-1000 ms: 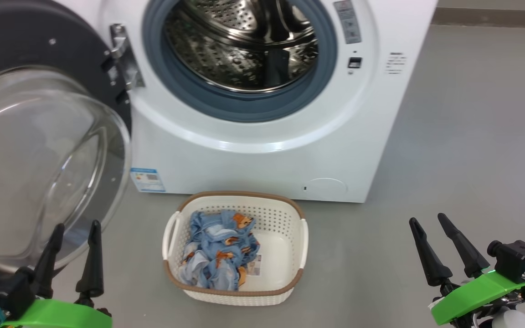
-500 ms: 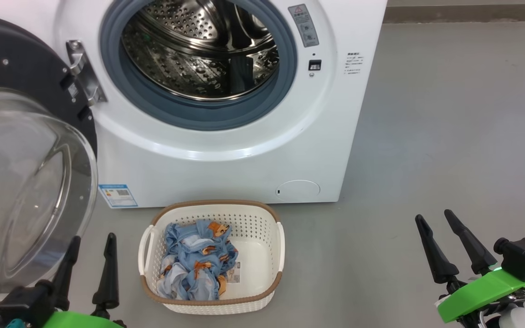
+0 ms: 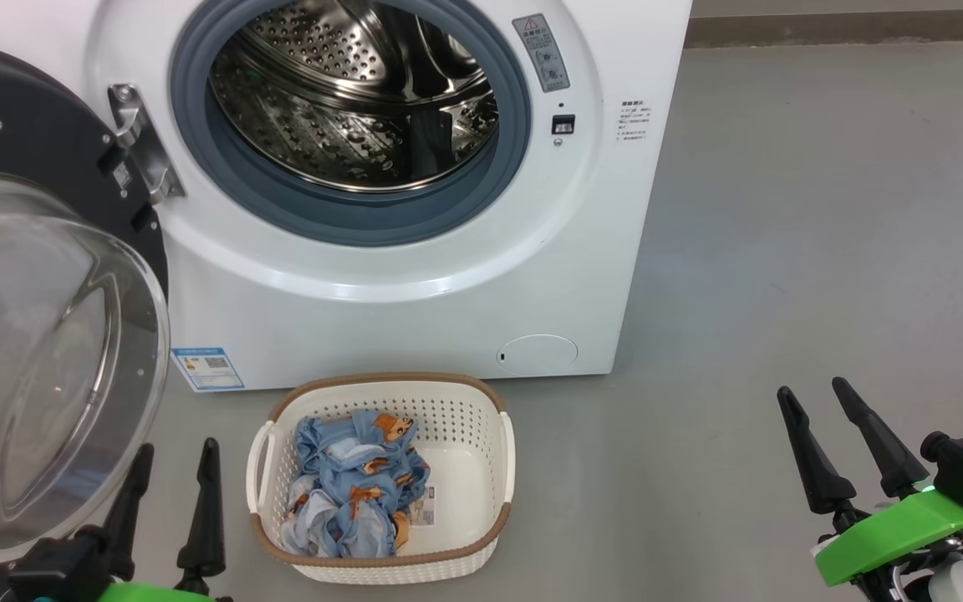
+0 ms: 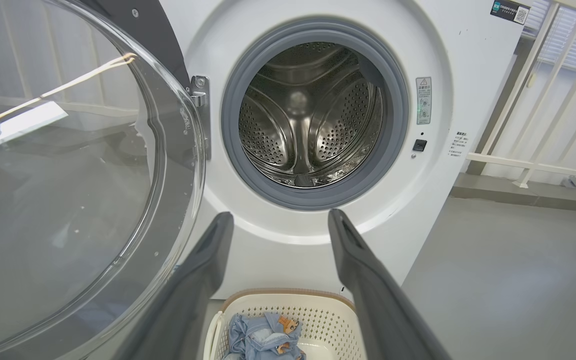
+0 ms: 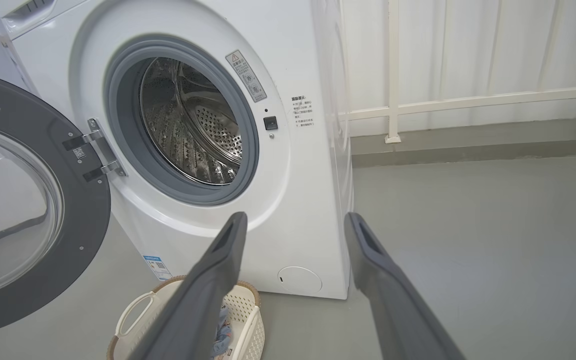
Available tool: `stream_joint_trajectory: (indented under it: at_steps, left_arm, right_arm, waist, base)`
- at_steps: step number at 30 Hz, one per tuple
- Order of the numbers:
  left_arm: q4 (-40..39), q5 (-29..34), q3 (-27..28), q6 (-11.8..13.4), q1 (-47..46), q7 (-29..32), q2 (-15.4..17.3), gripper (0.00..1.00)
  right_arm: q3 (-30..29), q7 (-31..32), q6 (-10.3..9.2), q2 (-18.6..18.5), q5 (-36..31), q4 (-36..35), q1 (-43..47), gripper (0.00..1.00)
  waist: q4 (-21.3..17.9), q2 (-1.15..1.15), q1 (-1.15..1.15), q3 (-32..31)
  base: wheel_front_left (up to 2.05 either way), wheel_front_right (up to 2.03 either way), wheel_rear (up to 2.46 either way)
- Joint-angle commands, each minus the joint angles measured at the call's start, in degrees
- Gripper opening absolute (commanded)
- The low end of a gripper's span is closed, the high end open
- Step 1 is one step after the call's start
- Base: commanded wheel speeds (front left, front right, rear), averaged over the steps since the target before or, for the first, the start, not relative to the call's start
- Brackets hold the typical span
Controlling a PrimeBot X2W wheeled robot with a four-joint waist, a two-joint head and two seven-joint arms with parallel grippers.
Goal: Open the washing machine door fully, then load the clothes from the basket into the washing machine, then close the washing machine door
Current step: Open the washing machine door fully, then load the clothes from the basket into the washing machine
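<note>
The washer before me has a glossy white shell. Its drum is bright perforated steel, ringed by a matt grey rubber gasket. Left of the washer, I see the door: dull dark plastic round clear, shiny glass. Below the washer, the basket is cream perforated plastic with a woven-look brown rim, holding soft crumpled cloth clothes on a smooth matt grey floor.

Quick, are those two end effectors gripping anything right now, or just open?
Left end effector: open, holding nothing.
Right end effector: open, holding nothing.
</note>
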Motion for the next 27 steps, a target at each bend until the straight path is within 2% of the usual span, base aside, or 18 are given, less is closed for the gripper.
stream_joint_trajectory:
  at_steps: [1, 13, 27]
  left_arm:
    - [-1.1, 1.05, 2.65, -0.68, -0.89, -0.69, 0.8, 1.0]
    - [-0.38, 3.79, 5.19, -3.34, -0.43, -0.69, -1.31, 1.0]
    - [0.6, 5.93, 6.94, -5.31, -0.55, -0.7, -2.92, 1.0]
  right_arm:
    - [0.41, -0.69, 0.09, -1.25, -0.8, -1.41, -0.25, 1.0]
    - [0.17, -0.69, 0.09, -1.11, -1.22, -1.56, 0.23, 1.0]
    - [0.3, -0.69, 0.09, -1.26, -1.12, -1.44, 0.31, 1.0]
  waist:
    - [0.02, 0.0, 0.0, -0.06]
    - [0.17, 0.0, 0.0, -0.35]
    - [0.5, 0.0, 0.0, -0.19]
  base:
    - [0.0, 0.0, 0.0]
    - [0.0, 0.0, 0.0]
    - [0.0, 0.0, 0.0]
